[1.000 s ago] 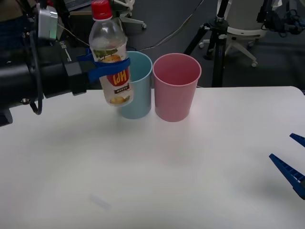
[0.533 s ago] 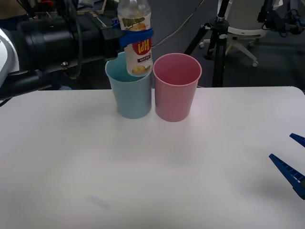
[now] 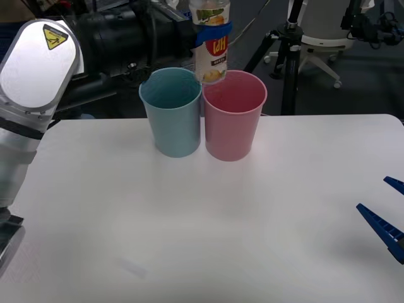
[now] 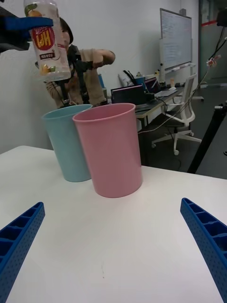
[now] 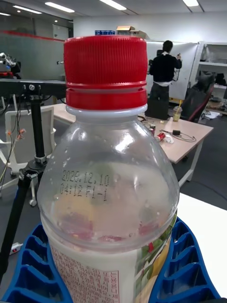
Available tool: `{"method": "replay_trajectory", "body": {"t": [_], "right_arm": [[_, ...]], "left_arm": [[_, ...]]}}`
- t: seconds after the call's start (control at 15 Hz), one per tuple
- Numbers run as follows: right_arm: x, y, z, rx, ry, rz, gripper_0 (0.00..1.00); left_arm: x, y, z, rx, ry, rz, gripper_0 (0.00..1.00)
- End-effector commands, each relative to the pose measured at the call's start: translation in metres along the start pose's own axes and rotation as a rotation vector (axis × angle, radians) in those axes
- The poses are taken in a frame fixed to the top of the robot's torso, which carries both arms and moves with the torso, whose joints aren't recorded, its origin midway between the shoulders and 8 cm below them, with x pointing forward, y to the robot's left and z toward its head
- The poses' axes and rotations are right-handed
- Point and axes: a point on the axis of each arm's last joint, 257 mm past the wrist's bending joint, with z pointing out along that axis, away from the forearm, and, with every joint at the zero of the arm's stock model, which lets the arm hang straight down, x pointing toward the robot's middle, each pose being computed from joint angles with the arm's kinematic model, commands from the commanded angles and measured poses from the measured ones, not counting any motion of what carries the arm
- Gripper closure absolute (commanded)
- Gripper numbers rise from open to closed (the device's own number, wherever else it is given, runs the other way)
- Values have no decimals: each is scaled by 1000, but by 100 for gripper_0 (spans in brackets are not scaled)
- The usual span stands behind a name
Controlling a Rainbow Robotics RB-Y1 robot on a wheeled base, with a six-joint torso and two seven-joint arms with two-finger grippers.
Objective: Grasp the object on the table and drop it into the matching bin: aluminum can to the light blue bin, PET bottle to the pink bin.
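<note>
The PET bottle [image 3: 212,47], clear with a yellow-and-white label, hangs upright in the air above the gap between the two bins, over the pink bin's near-left rim. My left gripper [image 3: 212,31] is shut on its body; the left wrist view shows the red cap [image 5: 105,71] and blue fingers [image 5: 33,265] wrapped around the bottle [image 5: 109,199]. The pink bin [image 3: 233,115] and light blue bin [image 3: 172,120] stand side by side on the white table [image 3: 202,221]. My right gripper [image 3: 385,214] is held open in the air at the table's right edge, far from the bins [image 4: 111,149].
A black tripod [image 3: 287,57] and office chairs stand behind the table. The two bins touch each other at the table's far middle. The table's front and right sides are bare white surface.
My left arm has carried the bottle rightward and back, from in front of the light blue bin to above the pink bin's left rim. The right gripper has stayed still.
</note>
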Motion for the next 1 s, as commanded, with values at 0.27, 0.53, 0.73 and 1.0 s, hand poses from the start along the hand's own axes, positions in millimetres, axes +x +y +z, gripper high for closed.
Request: {"method": "replay_trajectory", "body": {"t": [0.27, 0.53, 0.73, 1.0], "right_arm": [[0, 0, 0, 0, 0, 0, 0], [0, 0, 0, 0, 0, 0, 0], [0, 0, 0, 0, 0, 0, 0], [0, 0, 0, 0, 0, 0, 0]], "left_arm": [[7, 9, 44, -39, -11, -62, 100], [12, 14, 59, -76, -21, -72, 100], [18, 16, 66, -102, -15, -55, 100], [26, 14, 79, -126, -24, -55, 100]]}}
